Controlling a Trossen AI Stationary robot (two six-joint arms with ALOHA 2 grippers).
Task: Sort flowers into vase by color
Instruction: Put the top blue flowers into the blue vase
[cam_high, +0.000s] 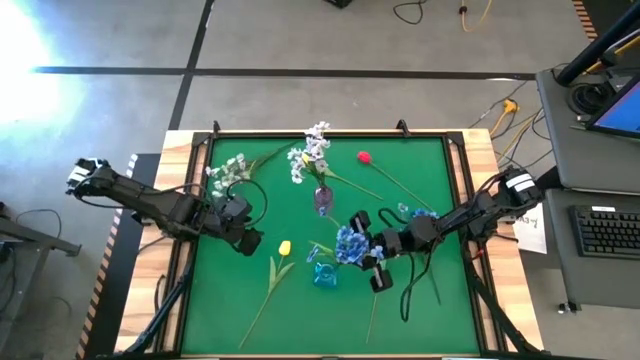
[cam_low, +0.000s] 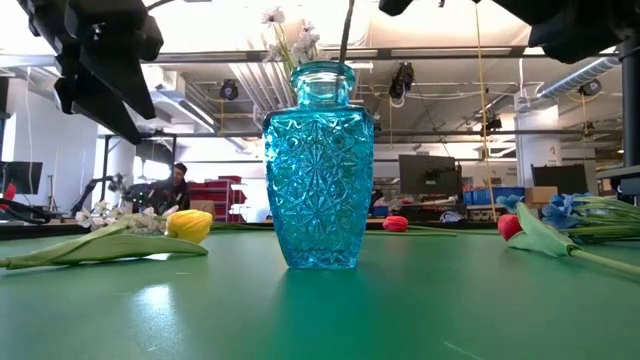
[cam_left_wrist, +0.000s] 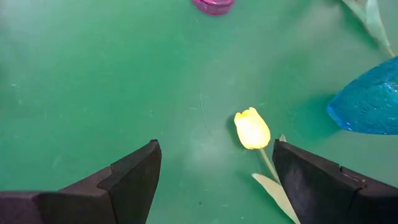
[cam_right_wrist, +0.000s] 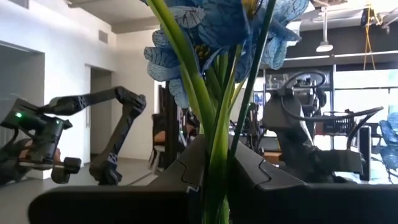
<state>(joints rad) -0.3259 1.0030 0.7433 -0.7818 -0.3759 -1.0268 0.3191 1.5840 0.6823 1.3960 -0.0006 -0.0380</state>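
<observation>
My right gripper (cam_high: 362, 248) is shut on a bunch of blue flowers (cam_high: 348, 243), held up just right of the blue glass vase (cam_high: 325, 273). My left gripper (cam_left_wrist: 214, 162) hangs open above the table. The yellow tulip's bud (cam_left_wrist: 252, 129) lies on the green mat just beyond its fingertips, untouched. A purple vase (cam_high: 322, 200) at mid-table holds white blossoms (cam_high: 315, 150). A red tulip (cam_high: 364, 157) and a white spray (cam_high: 225, 172) lie flat on the far part of the mat. My right gripper pinches the blue flowers' green stems (cam_right_wrist: 217, 146) between its two fingers, just under the blooms; several stems run through the hold. The fingers slant upward and the blooms (cam_right_wrist: 217, 31) stand above them. The gripper hides the stems' lower ends.
More blue flowers (cam_high: 405, 210) and loose green stems (cam_high: 418, 285) lie on the mat under and beside the right arm. The low view shows another red tulip (cam_low: 510, 225) on the mat. A wooden rim (cam_high: 180, 200) frames the table.
</observation>
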